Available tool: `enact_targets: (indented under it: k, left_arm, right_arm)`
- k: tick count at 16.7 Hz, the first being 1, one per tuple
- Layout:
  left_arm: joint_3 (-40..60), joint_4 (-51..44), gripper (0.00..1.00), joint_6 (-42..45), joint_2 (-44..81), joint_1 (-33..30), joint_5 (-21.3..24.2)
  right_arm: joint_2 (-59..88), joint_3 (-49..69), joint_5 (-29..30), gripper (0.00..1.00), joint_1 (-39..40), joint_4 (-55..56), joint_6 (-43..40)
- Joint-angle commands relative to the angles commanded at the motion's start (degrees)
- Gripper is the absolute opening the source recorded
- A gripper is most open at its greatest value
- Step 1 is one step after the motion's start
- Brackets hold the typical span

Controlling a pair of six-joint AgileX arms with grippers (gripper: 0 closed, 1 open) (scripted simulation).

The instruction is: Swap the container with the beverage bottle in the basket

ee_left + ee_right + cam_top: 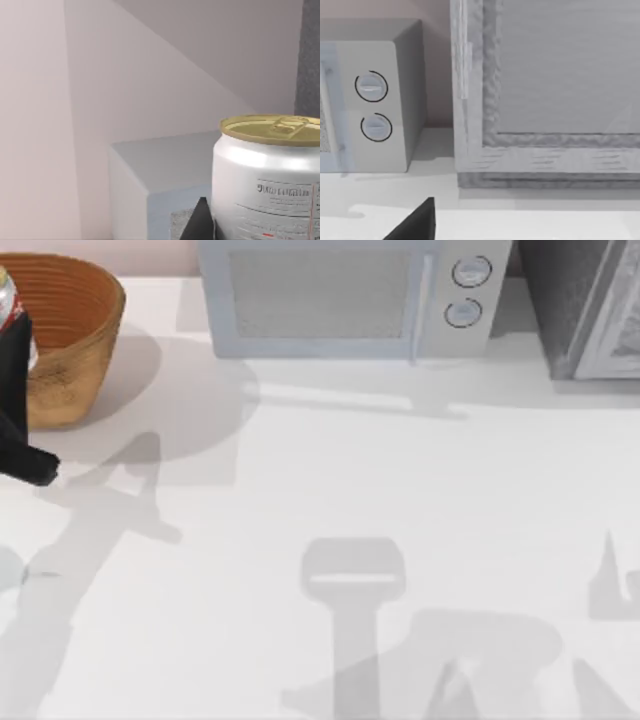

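1. Our left gripper pinches the bottle, holding it over the basket at the table's far left.
2. Our right gripper's state we cannot tell.

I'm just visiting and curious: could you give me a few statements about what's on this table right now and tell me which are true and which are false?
1. The basket stands at the table's far left corner. True.
2. The beverage bottle lies flat on the middle of the table. False: it is upright at the top view's left edge, over the basket's rim, against the left gripper.
3. The microwave has two round knobs. True.
4. The bottle's top is red. False: the left wrist view shows a tan-gold top on a white body.
5. The basket is tipped on its side. False: it stands upright, its opening facing up.
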Motion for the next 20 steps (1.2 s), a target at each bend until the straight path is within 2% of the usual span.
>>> enact_targets:
  k: [20]
  left_arm:
    - [27.7,30.76,0.0,1.45,51.26,-7.61,25.46]
  right_arm:
    - [0.0,0.0,0.0,1.0,0.0,0.0,0.0]
